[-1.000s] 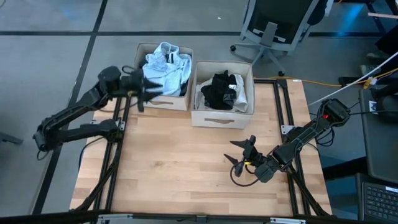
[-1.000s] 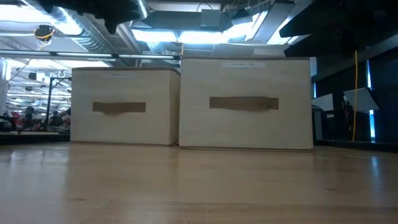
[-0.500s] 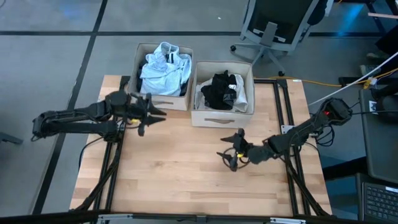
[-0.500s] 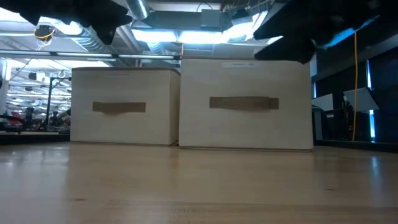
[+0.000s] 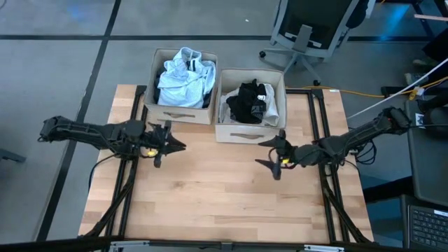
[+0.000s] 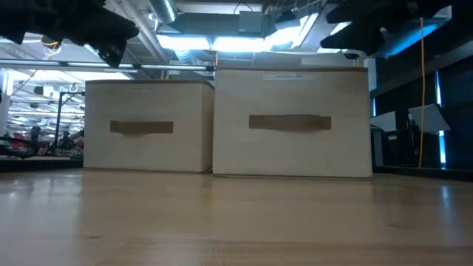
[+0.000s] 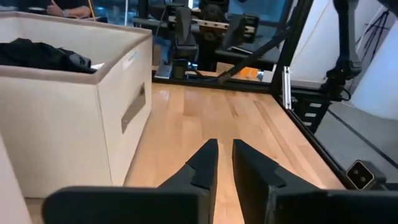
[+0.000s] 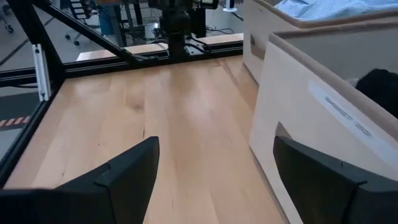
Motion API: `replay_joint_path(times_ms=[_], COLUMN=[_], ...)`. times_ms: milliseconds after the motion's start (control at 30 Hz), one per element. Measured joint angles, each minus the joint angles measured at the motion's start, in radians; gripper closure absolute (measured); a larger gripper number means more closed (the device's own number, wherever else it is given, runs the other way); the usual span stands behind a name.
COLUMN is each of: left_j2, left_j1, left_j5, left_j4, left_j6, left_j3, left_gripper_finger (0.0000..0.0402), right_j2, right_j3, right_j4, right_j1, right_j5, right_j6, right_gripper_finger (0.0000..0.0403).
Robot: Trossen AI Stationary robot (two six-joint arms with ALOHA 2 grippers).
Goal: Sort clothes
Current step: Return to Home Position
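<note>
Here's the light wooden bench [image 5: 210, 203], running wide across the view, with black metal frame rails [image 5: 322, 126] down its left and right sides. Beyond the far edge, on the grey floor, stands a grey office chair [image 5: 308, 31].

At the far side of the bench two beige square fabric boxes sit side by side. The left beige box [image 5: 178, 114] is heaped with pale blue-grey and white clothes [image 5: 183, 77], piled up to its rim. The right beige box [image 5: 245, 133] holds a black garment [image 5: 246, 99] lying over something white.

Now the arms. The left arm reaches in low from the left edge, stretched out over the left rail. Its left hand [image 5: 176, 145] hangs above the wood just near of the left box, fingers [image 7: 205, 162] drawn almost together with only a thin slit between them, and nothing in them. The right arm comes in from the right edge, crossing the right rail. The right hand [image 5: 260, 152] sits just near of the right box's front wall, fingers [image 8: 134, 165] spread wide apart and empty. The two hands point towards each other, well apart.
</note>
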Motion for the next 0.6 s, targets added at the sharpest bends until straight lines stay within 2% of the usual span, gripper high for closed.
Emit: replay_joint_path(times_ms=[133, 267, 433, 600], left_j2=[-0.048, -0.082, -0.127, -0.196], left_j1=[-0.035, -0.034, -0.033, -0.033], left_j5=[-0.047, -0.047, -0.055, -0.128], left_j4=[0.082, 0.149, 0.158, 0.157], left_j6=[0.000, 0.005, 0.011, 0.038], left_j3=[-0.081, -0.154, -0.202, -0.241], left_gripper_finger=[0.0375, 0.0383, 0.0392, 0.0399], right_j2=[-0.079, -0.146, -0.224, -0.297], right_j3=[-0.082, -0.195, -0.277, -0.354], right_j4=[0.028, 0.155, 0.210, 0.212], right_j1=[0.000, 0.000, 0.000, 0.000], right_j5=[0.007, 0.008, 0.001, 0.010], right_j6=[0.010, 0.023, 0.023, 0.010], right_gripper_finger=[0.0087, 0.0087, 0.0087, 0.0087])
